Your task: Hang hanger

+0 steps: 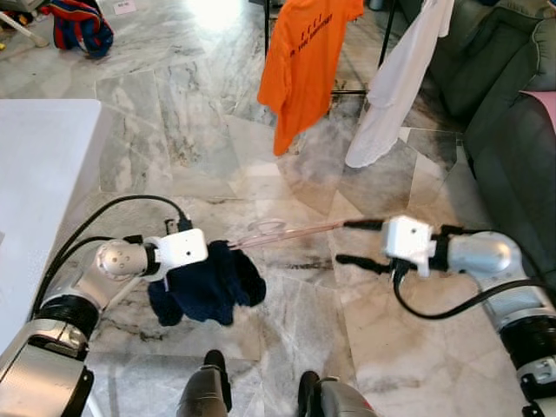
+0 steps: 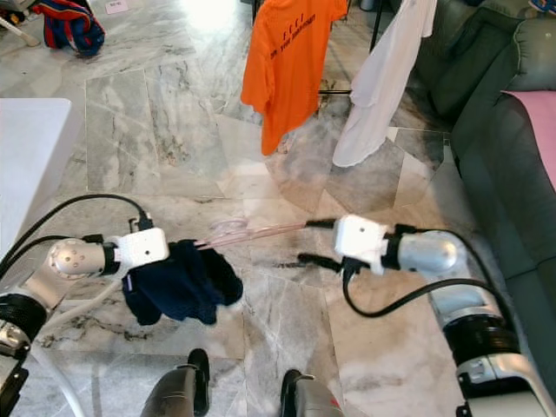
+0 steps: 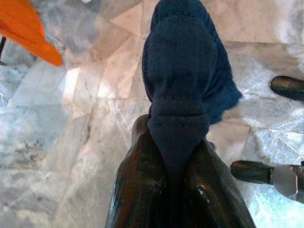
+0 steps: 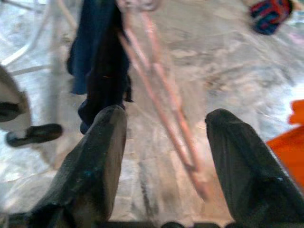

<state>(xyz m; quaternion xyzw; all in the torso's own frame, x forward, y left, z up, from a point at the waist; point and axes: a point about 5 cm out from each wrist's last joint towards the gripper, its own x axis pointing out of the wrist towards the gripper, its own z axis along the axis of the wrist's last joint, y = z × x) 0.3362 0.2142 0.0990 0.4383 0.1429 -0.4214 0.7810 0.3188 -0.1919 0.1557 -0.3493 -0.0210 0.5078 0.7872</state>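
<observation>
— Item, hanger (image 1: 287, 232)?
— Pink; its far end carries the navy garment (image 1: 208, 282) my left gripper (image 3: 178, 156) pinches. My right gripper (image 4: 164, 156) straddles its near end, fingers spread wide.
— Step?
— Likely letting go. Next: move my right gripper away, leaving the hanger in the garment.

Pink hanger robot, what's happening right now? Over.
Left gripper shut on dark blue knitted garment. Right gripper open, fingers either side of translucent pink plastic hanger. Orange T-shirt and white shirt hang ahead.
</observation>
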